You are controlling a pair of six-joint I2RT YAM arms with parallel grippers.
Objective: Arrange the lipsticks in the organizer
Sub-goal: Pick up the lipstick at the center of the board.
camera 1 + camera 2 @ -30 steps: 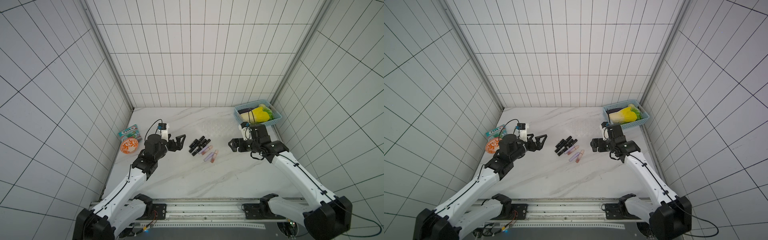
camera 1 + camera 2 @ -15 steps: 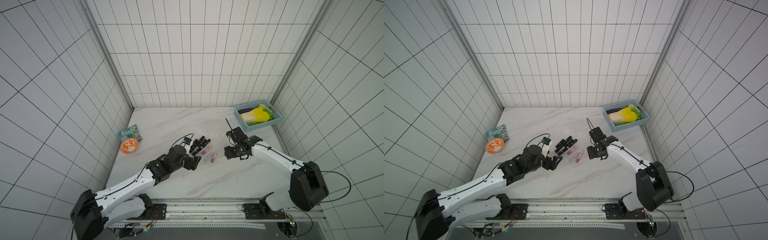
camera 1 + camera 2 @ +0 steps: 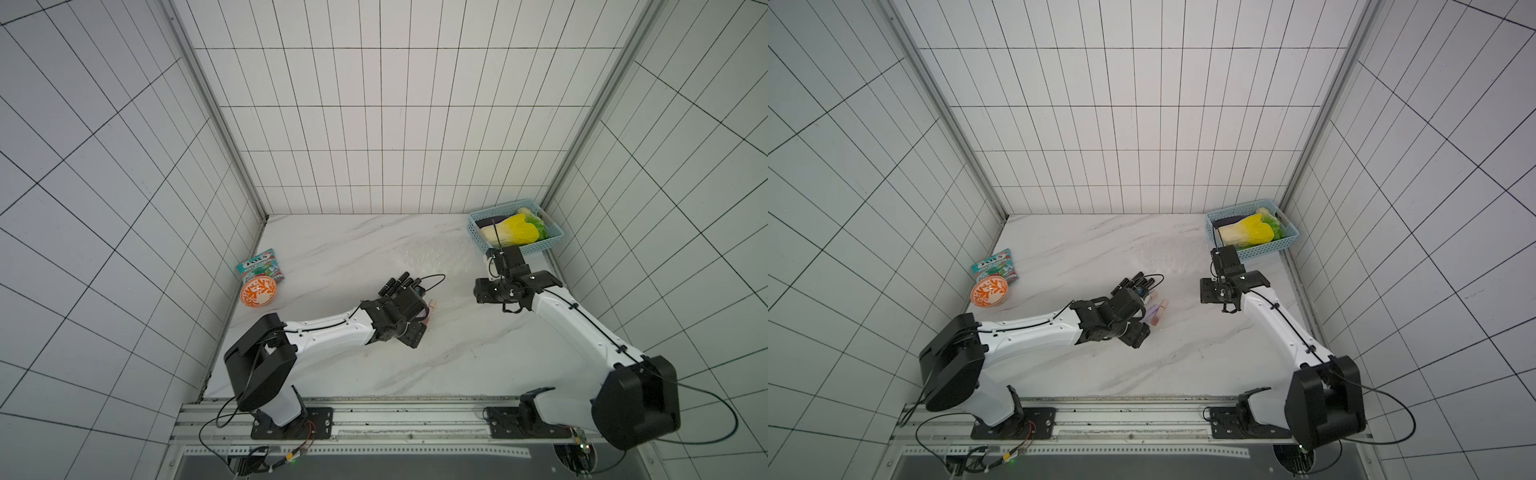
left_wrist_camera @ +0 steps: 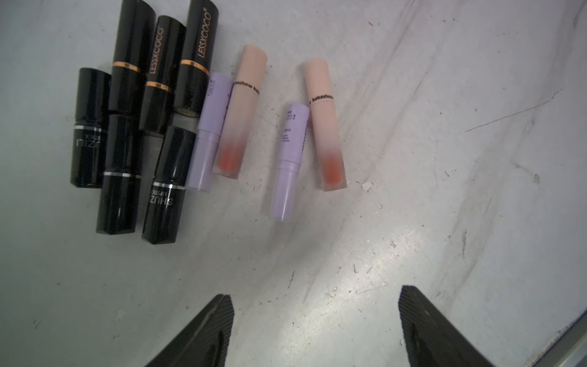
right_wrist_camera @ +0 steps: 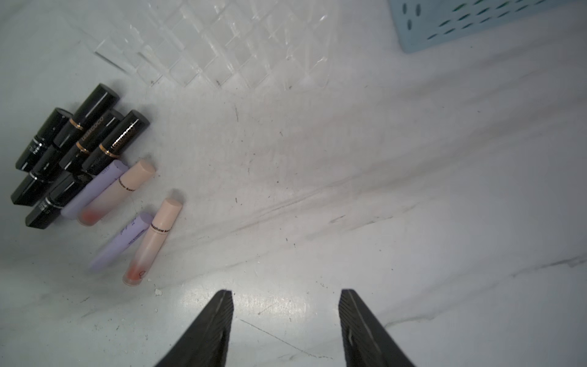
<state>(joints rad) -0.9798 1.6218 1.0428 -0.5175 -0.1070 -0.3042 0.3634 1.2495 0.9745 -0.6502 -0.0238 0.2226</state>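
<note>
Several lipsticks lie on the marble table: a cluster of black tubes (image 4: 136, 127), two lavender ones (image 4: 290, 159) and two pinkish gloss tubes (image 4: 325, 127). My left gripper (image 4: 316, 298) hangs open just short of them, with bare table between its fingers. In both top views it (image 3: 411, 334) covers much of the group; black tube ends (image 3: 397, 282) and a pink tube (image 3: 1160, 307) stick out. The clear organizer (image 5: 222, 47) stands behind the lipsticks, faint in a top view (image 3: 432, 259). My right gripper (image 5: 286, 295) is open and empty, off to the right (image 3: 482, 291).
A light-blue basket (image 3: 519, 249) holding a yellow-green toy cabbage (image 3: 515, 230) stands at the back right corner, just behind the right arm. An orange patterned bowl (image 3: 258, 292) and a sweets packet (image 3: 259, 266) lie by the left wall.
My left gripper has swung right and toward the table's front, from beside the lipsticks to over them. My right gripper has drawn back a little to the right.
</note>
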